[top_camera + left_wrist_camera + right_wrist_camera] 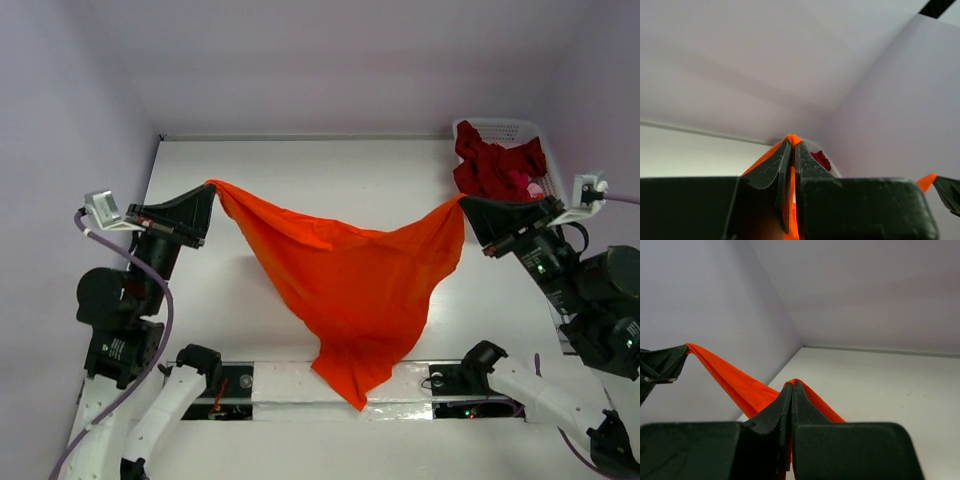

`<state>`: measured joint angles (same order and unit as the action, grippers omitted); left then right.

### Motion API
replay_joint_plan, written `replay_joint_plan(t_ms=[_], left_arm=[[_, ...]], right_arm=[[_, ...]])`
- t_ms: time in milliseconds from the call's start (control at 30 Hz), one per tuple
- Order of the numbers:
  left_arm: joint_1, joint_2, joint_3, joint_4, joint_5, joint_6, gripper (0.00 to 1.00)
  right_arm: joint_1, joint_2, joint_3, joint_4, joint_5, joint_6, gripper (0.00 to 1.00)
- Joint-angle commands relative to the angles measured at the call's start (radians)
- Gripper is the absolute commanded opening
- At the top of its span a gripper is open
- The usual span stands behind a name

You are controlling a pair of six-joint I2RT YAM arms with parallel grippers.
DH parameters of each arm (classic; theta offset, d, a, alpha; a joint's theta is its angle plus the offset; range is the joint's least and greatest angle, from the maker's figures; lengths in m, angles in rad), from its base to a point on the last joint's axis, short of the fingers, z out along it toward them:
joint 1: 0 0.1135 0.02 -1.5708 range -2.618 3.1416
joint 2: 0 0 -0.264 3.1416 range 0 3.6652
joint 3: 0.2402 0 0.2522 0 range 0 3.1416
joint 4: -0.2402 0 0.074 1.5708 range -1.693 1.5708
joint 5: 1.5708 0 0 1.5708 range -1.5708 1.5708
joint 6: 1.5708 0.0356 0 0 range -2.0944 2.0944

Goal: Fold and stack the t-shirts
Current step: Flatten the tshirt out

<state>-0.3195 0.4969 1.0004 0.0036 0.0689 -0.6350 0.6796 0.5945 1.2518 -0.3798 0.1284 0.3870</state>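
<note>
A bright orange t-shirt point(345, 285) hangs stretched in the air between both arms, sagging to a point near the table's front edge. My left gripper point(210, 188) is shut on its left corner, and orange cloth point(791, 139) pokes out between the closed fingers. At the right, my right gripper point(462, 203) is shut on the other corner, with orange fabric point(742, 385) running away from its tips point(792, 384) toward the left gripper point(682, 351). Dark red t-shirts point(490, 165) lie heaped in the basket.
A white latticed basket point(520, 132) stands at the table's back right corner, just behind the right gripper. The white table point(330, 170) is bounded by pale walls at the back and both sides. The arm bases sit along the front edge.
</note>
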Motion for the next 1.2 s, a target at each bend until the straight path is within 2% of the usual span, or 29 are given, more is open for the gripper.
replay_joint_plan(t_ms=[0,367,467,600,733,833,1000,1167], left_arm=[[-0.006,0.038,-0.012,0.084,-0.060,0.027,0.00],[-0.006,0.218,-0.008,0.105,-0.190,0.055,0.00],[-0.006,0.164,-0.016,0.134,-0.110,0.047,0.00],[-0.006,0.056,0.084,0.112,0.044,0.043,0.00],[-0.006,-0.056,0.170,0.104,0.277,0.000,0.00],[-0.006,-0.166,0.204,0.133,0.379,-0.084,0.00],[-0.006,-0.265,0.300,0.225,0.463,-0.210,0.00],[0.003,-0.273,0.319,0.294,0.500,-0.288,0.00]], right_arm=[[0.000,0.039,0.001,0.087,0.034,-0.033,0.00],[0.000,0.243,0.034,0.151,0.103,-0.068,0.00],[0.000,0.255,0.047,0.153,0.067,-0.065,0.00],[0.000,0.183,0.107,0.110,-0.019,-0.016,0.00],[0.000,0.084,0.165,0.067,-0.253,0.022,0.00],[0.000,-0.019,0.181,0.067,-0.370,0.059,0.00],[0.000,-0.154,0.222,0.071,-0.496,0.127,0.00],[0.000,-0.162,0.247,0.094,-0.539,0.170,0.00]])
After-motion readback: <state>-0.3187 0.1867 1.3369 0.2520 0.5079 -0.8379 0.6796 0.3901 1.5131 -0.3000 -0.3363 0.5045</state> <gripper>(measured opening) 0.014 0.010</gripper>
